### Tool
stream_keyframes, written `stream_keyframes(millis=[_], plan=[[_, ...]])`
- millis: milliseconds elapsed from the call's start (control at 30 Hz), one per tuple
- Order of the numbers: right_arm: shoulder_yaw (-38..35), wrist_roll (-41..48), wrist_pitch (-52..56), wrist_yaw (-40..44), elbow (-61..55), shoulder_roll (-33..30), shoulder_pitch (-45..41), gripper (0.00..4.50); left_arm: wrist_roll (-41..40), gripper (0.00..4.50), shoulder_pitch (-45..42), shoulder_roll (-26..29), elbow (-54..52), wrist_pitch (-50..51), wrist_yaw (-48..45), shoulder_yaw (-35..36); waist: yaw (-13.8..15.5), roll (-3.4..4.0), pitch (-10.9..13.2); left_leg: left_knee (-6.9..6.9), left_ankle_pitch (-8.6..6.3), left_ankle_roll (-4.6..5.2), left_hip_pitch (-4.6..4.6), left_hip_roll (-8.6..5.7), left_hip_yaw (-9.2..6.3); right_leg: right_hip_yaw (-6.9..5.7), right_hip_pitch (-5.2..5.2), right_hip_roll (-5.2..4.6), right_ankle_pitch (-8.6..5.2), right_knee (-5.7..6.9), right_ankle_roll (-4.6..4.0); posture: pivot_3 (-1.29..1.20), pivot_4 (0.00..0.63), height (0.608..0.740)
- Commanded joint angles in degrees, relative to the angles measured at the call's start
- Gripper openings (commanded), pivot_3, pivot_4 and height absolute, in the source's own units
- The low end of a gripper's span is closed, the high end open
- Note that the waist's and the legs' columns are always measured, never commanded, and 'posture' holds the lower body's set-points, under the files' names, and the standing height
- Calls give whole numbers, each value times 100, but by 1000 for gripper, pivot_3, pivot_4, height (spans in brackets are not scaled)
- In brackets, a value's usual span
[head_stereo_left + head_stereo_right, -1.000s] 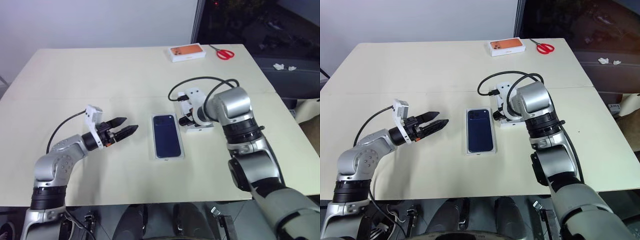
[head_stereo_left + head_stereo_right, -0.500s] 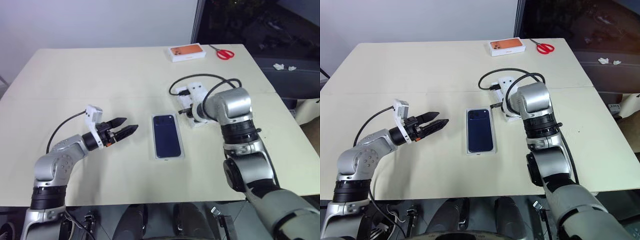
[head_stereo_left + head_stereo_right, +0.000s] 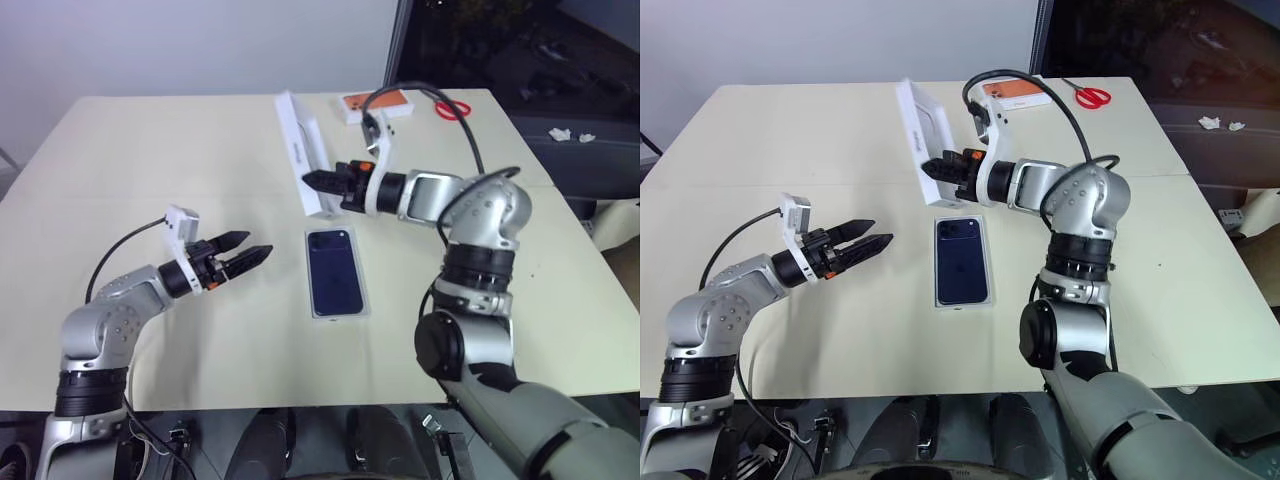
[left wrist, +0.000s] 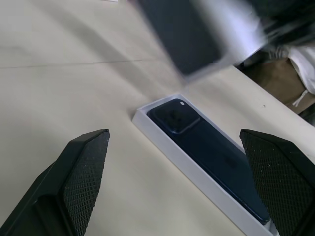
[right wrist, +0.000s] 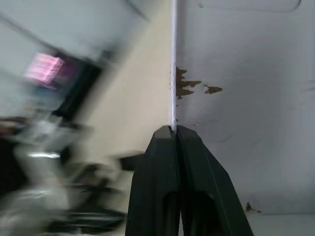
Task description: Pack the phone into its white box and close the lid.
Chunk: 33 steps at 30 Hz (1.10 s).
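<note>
- The phone (image 3: 335,271) — we find it lying flat inside the white box (image 3: 312,312) at table centre, long axis running 12 to 6, camera bump at the 12 end.
- The lid (image 3: 300,150) — off the box, raised on edge at 12 o'clock of it, pinched at its rim by our right gripper (image 3: 318,181).
- Left gripper (image 3: 250,252) — fingers spread, empty, at 9 o'clock of the box.
</note>
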Motion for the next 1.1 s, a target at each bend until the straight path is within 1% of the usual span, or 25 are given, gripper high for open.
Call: stream_keyframes(millis=[33,133,167,267,367,467,567,700,767,833,900,1000,1033,1100], plan=[[-191,516,161,-6,-415,248,225,57,-133,4500,-65,80,-183,16,-52,134,-7,0,0,1,0,0,0,-2,0,1,0,-1,0,0,0,0,150,740],[-979,1199,783,-153,-258,781,128,57,-241,4500,-107,132,-207,59,-82,251,-38,5,2,-2,1,-2,0,0,2,4,-9,0,0,8,0,0,150,740],[-1058,1505,864,-261,-193,889,229,57,-334,4500,-116,159,-210,89,-108,345,-44,5,2,-4,1,-2,0,2,2,4,-9,2,0,8,0,0,150,740],[-844,2206,904,-795,-337,1162,870,57,-632,4500,-51,397,-227,116,-309,721,-90,6,3,-11,3,-6,0,10,1,4,-13,6,0,7,-1,0,150,740],[-966,3117,904,-1585,-72,1342,1166,57,-834,4500,32,589,-226,128,-430,1011,-129,7,4,-10,4,-7,0,9,2,5,-12,3,0,7,-1,0,150,740],[-636,4026,904,-2095,64,1229,1521,57,-1001,4500,183,743,-298,180,-580,1188,-149,9,4,-12,4,-7,0,9,2,4,-12,3,-1,5,-2,0,150,740],[-647,4582,904,-2704,298,1275,1685,57,-1030,4500,372,828,-410,163,-635,1210,-151,8,4,-15,3,-5,1,9,1,3,-5,3,-1,-3,-2,0,150,740],[-253,5400,722,-3347,479,1169,2018,57,-1117,4500,514,842,-420,263,-570,1223,-168,12,6,-11,3,-3,1,7,9,9,-8,0,-1,2,-2,0,150,740],[77,5961,522,-3644,568,1033,2197,0,-1283,3943,600,786,-458,477,-507,1198,-174,12,6,-14,3,-3,5,15,8,8,-7,7,-1,1,-1,0,150,740],[459,6557,212,-3958,622,852,2337,0,-1279,3222,636,738,-463,489,-433,1163,-173,12,6,-17,3,-3,6,16,8,8,-6,8,-2,0,-1,0,150,740],[806,6920,-69,-4162,613,681,2467,0,-1236,2192,623,676,-436,477,-370,1094,-169,12,6,-16,3,-2,6,16,8,8,-5,8,-2,0,-1,0,150,740],[1218,7132,-376,-4291,529,411,2605,0,-990,559,604,575,-428,304,-255,940,-152,11,6,-10,3,-2,6,15,9,7,0,9,-2,0,0,0,150,740],[1340,7228,-475,-4308,525,323,2645,0,-942,112,606,536,-421,265,-240,896,-147,11,6,-8,3,-2,6,15,8,5,3,8,-2,-1,0,0,150,740],[1542,7277,-644,-4299,527,150,2728,0,-836,112,620,456,-446,207,-195,792,-152,9,5,-5,1,1,7,15,8,4,4,8,-2,-1,0,0,150,740]])
